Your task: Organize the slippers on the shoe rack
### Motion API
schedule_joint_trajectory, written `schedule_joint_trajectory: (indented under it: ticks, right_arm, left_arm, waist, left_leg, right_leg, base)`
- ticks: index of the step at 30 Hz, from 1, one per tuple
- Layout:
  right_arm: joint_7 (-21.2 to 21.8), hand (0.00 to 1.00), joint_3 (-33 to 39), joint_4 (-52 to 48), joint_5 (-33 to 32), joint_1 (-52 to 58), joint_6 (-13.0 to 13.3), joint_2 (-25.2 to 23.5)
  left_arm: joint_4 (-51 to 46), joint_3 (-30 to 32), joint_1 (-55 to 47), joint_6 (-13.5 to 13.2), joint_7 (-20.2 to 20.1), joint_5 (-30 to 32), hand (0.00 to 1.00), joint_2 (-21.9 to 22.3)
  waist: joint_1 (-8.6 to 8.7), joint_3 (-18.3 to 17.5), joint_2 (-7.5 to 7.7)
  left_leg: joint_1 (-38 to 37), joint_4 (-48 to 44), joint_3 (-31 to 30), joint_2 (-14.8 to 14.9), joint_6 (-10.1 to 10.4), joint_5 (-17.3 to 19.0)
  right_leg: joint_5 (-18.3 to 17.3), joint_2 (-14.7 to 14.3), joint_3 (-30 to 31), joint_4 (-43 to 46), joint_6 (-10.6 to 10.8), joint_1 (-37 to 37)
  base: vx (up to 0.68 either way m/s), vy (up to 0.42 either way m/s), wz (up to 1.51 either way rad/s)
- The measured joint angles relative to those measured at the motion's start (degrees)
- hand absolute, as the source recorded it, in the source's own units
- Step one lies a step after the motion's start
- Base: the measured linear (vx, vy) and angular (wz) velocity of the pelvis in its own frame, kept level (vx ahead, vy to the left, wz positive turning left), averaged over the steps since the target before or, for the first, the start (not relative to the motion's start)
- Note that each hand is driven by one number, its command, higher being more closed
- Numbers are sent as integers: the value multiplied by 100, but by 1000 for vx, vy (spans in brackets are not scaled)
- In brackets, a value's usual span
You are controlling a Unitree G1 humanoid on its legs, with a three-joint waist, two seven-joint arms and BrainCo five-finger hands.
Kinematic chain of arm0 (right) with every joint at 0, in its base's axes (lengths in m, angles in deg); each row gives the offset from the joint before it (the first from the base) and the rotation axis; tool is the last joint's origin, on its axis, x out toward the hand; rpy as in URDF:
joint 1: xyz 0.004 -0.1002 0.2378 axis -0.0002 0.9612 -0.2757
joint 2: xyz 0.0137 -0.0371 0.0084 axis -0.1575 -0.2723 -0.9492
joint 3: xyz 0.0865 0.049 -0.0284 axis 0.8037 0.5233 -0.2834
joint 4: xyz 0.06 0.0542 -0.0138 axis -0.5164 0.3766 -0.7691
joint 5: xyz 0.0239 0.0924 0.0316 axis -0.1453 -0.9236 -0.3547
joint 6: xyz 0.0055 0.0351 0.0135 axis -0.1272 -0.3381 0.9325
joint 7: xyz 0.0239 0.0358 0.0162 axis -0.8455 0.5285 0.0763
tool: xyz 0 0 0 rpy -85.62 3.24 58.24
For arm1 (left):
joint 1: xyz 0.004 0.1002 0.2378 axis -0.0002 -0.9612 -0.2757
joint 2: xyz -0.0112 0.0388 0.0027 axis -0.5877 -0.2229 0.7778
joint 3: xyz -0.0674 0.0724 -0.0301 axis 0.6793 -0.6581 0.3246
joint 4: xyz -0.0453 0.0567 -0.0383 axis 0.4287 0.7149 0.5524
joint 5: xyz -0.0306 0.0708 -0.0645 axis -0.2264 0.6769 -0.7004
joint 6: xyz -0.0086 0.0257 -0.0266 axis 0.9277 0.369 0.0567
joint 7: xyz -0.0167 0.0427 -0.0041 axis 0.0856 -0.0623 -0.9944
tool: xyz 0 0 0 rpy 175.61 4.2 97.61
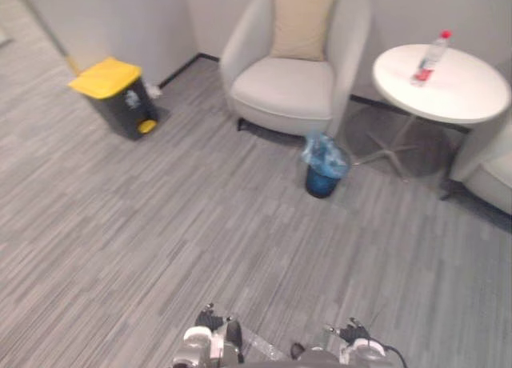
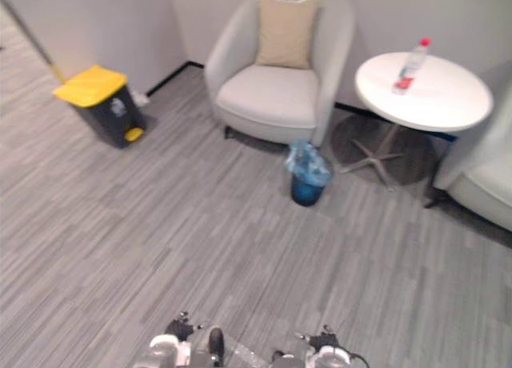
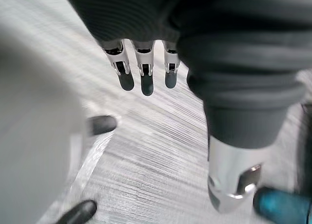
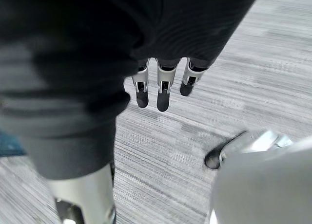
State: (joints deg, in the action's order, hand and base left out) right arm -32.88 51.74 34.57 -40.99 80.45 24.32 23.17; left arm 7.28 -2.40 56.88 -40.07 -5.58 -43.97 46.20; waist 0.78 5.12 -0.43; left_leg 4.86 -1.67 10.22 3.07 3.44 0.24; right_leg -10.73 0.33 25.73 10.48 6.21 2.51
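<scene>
My left hand (image 3: 146, 80) and right hand (image 4: 163, 90) hang over the grey floor (image 1: 160, 224), fingers straight and loose, holding nothing. Far ahead stands an armchair (image 1: 288, 88). I cannot tell where the slippers are.

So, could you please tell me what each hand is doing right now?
Left hand: open, fingers straight, holding nothing.
Right hand: open, fingers straight, holding nothing.

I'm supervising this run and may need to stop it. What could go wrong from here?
1. The small blue waste bin with a plastic liner stands on open floor ahead; walking forward could kick it over.
2. A brush against the round white table may topple the clear red-capped bottle upright on it.
</scene>
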Motion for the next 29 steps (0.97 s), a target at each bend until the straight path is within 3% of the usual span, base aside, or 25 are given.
schedule_joint_trajectory:
  ticks: [2, 4, 7, 10, 18, 29]
  right_arm:
    - [12, 0, 0, -4, -1, -13, -14, -27]
    - [31, 0, 9, -5, -3, -64, -20, 47]
    - [38, 0, -15, -2, 1, -105, -22, 119]
    - [38, 0, -8, 0, 1, -102, -3, 136]
    - [44, 0, 268, 161, -22, 4, 16, 252]
    - [47, 0, 680, 176, -39, 316, -43, 281]
  left_arm:
    - [25, -66, 7, 11, -3, 1, 0, -116]
    - [86, -71, 24, 32, -2, 1, 0, -130]
    - [108, 9, -51, 37, 0, 0, 0, -121]
    - [108, 30, -53, 34, -5, -3, 0, -108]
    - [117, 275, -244, 30, -72, -23, 0, -105]
    - [120, 469, -257, 37, -71, -20, 0, -163]
  waist:
    - [8, -24, 56]
    - [5, 25, -23]
    - [-27, 68, -138]
    - [-24, 70, -142]
    - [-63, 38, -92]
    - [-78, -3, 53]
  left_leg:
    - [4, 15, 239, -82, -81, 52]
    - [-56, 80, 540, -98, -149, 94]
    - [-204, 109, 965, -7, -171, 163]
    - [-214, 79, 1071, 0, -157, 174]
    - [-438, 137, 964, -13, -57, 168]
    - [-486, 129, 640, -100, 78, 343]
  right_leg:
    - [58, 82, -15, -24, 32, 97]
    - [253, 98, -138, -91, 25, 215]
    - [543, 103, -1120, -221, -174, 345]
    - [648, 85, -1654, -316, -334, 341]
    - [856, 107, -1620, -993, -395, -87]
    - [1000, 69, -1378, -1230, -366, -115]
  base:
    - [32, 123, -76]
    - [2, 108, -76]
    - [-29, 39, -73]
    - [-43, -23, -36]
    - [-75, -24, -4]
    - [7, -4, -17]
